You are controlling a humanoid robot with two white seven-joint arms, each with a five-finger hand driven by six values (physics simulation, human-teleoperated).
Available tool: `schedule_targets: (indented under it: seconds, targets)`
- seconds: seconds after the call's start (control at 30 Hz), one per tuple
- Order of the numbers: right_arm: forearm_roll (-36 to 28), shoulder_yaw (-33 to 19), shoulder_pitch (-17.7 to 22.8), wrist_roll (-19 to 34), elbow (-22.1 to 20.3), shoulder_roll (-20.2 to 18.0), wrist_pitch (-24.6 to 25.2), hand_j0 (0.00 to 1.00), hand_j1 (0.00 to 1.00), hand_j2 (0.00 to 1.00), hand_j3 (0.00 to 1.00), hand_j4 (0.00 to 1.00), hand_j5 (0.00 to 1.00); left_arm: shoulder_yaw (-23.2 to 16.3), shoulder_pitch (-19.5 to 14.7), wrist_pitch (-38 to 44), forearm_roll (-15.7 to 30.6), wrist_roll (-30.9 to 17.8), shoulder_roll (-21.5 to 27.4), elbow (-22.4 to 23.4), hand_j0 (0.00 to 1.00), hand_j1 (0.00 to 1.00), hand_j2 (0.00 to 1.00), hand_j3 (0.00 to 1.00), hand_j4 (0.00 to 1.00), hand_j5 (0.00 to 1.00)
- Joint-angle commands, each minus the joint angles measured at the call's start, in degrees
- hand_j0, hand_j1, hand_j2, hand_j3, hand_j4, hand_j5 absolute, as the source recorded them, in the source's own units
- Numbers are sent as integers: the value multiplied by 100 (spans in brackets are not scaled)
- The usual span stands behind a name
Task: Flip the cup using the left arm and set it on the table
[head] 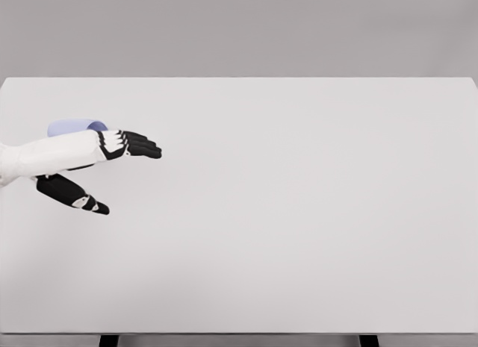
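A pale blue cup (73, 126) lies on its side on the white table (299, 213) at the far left, mostly hidden behind my left hand. My left hand (119, 164) comes in from the left edge and sits just in front of the cup. Its black fingers (142, 146) stretch out to the right, and the thumb (73, 194) hangs apart below them. The hand is open and holds nothing. I cannot tell whether it touches the cup. My right arm does not show.
The table's back edge (239, 78) meets a plain grey wall. The front edge (239, 333) runs along the bottom of the view, with two dark legs (109, 340) under it.
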Motion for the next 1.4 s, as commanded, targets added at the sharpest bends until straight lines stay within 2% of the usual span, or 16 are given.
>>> schedule_targets:
  seconds: [0.0,0.03,0.07,0.17,0.23,0.27,0.37,0.4,0.43,0.47,0.53,0.63,0.77,1.0,1.07,1.37]
  targets:
    - [7,28,-9,-29,-34,0,-12,100,100,100,100,100,100,-51,0,17,32,2,8,-59,100,100,100,100,100,100]
    - [-2,20,0,-29,10,0,-3,100,100,100,100,100,100,-51,-26,17,6,2,8,3,100,100,100,100,100,100]
    - [-2,11,0,-29,10,0,-3,100,100,100,100,100,100,-51,-237,17,-82,2,-36,204,100,100,100,100,100,100]
    - [-2,20,0,-29,10,0,-3,100,100,100,100,100,100,-103,-808,17,-161,2,-62,1136,100,100,100,100,100,100]
    - [-2,20,0,-29,10,0,-3,100,100,100,100,100,100,-920,-1274,17,-144,2,-159,1268,100,100,100,100,100,100]
    - [-2,20,0,-29,10,0,-3,100,100,100,100,100,100,-1131,-1459,17,-135,2,-159,1584,100,100,100,100,100,100]
    - [-2,20,0,-29,10,0,-3,100,100,100,100,100,100,-1211,-1459,17,-126,2,-62,1629,100,100,100,100,100,100]
    - [-2,20,0,-29,10,0,-3,100,100,100,100,100,100,-1167,-1476,1026,-126,2,-62,1629,100,100,100,100,100,100]
    - [-2,20,0,-29,10,0,-3,100,100,100,100,100,100,-1114,-1494,1179,-82,2,-10,1638,100,100,100,100,100,100]
    - [-2,20,0,-29,10,0,-3,100,100,100,100,100,100,-1132,-1582,1188,-38,2,43,1769,100,100,100,100,100,100]
    - [-2,20,0,-29,10,0,-3,100,100,100,100,100,100,-1193,-1626,1249,261,2,8,2446,100,100,100,100,100,100]
    - [-2,20,0,-29,10,0,-3,100,100,100,100,100,100,-1298,-1740,1468,-258,2,-150,2727,100,100,100,100,100,100]
    - [-2,20,0,-29,10,0,-3,100,100,100,100,100,100,-1738,-1881,2058,-442,2,-475,2859,100,100,100,100,100,100]
    - [-2,20,0,-29,10,0,-3,100,100,100,100,100,100,-1747,-2153,2330,-680,2,-651,3061,100,100,100,100,100,100]
    - [-2,20,0,-29,10,0,-3,100,100,100,100,100,100,-1747,-2162,2330,-1207,2,-871,3422,100,100,100,100,100,100]
    - [-2,20,0,-29,10,0,-3,100,100,100,100,100,100,-1747,-2171,2330,-1365,2,-906,3431,100,100,100,100,100,100]
